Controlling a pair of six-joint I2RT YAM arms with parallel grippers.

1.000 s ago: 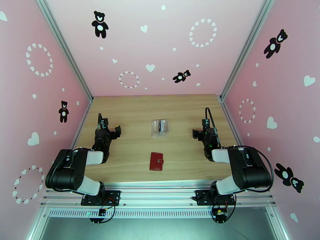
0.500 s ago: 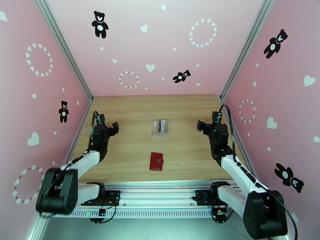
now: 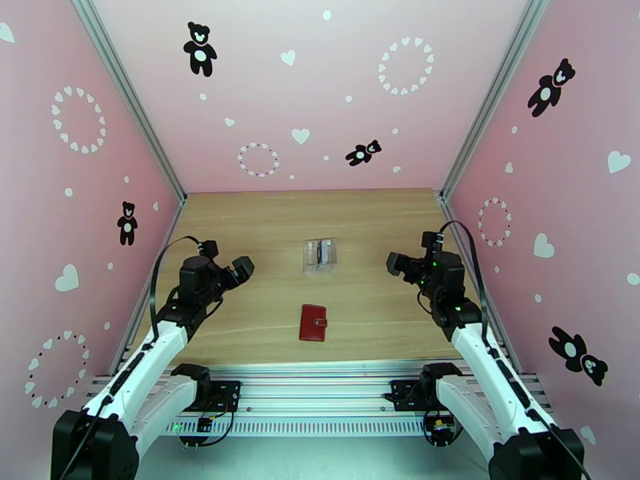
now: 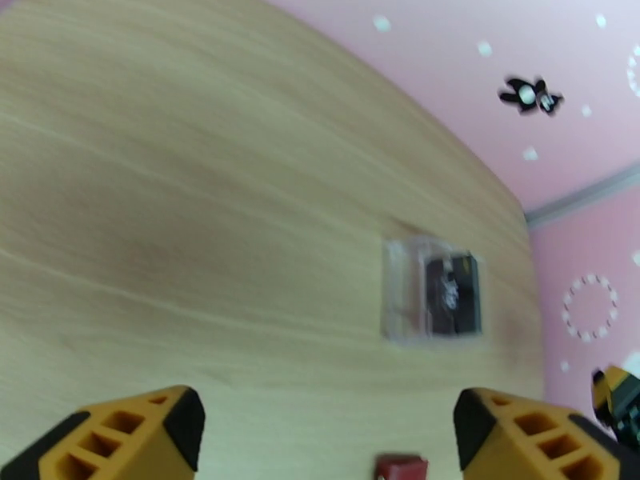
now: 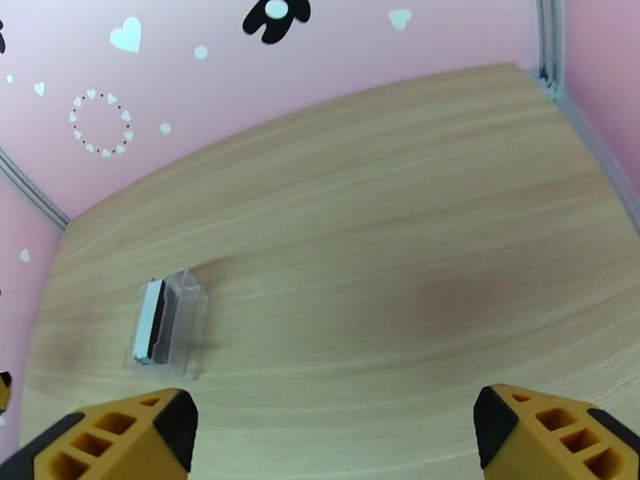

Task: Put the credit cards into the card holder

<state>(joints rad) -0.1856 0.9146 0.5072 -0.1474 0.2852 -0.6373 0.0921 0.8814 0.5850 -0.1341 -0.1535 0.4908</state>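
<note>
A light wooden table (image 3: pixel 256 218) stands inside a pink booth, seen from above, with two black arm bases (image 3: pixel 200 391) bolted along its near edge.

Closest to the bases lies the small dark-red leather-like card holder (image 3: pixel 313 322). It is shut and flat on the wood, near the front edge and roughly midway between the two arms. Its long axis runs near to far, and its snap tab sits on its right side. Nothing touches it.

A little farther in, one to each side, the grippers hang above the table. The left gripper (image 3: pixel 239 269) is over the left part of the table and the right gripper (image 3: pixel 395 263) over the right part, both turned inward and well apart from the card holder. In the left wrist view its yellow-and-black fingertips (image 4: pixel 136 434) are spread wide with bare wood between them. The right wrist view shows the same wide spread of its own fingertips (image 5: pixel 120 438) — neither gripper holds anything.

Beyond the card holder, near the table's centre, sits a small clear plastic tray (image 3: pixel 320 266). In it stand the credit cards (image 3: pixel 321 252) — a thin stack on edge, dark with a whitish-grey card on one outer face. Their long edges run near to far, in line with the card holder. Their number cannot be told.

Behind rise pink walls (image 3: pixel 304 90) dotted with black teddy bears and white hearts.
</note>
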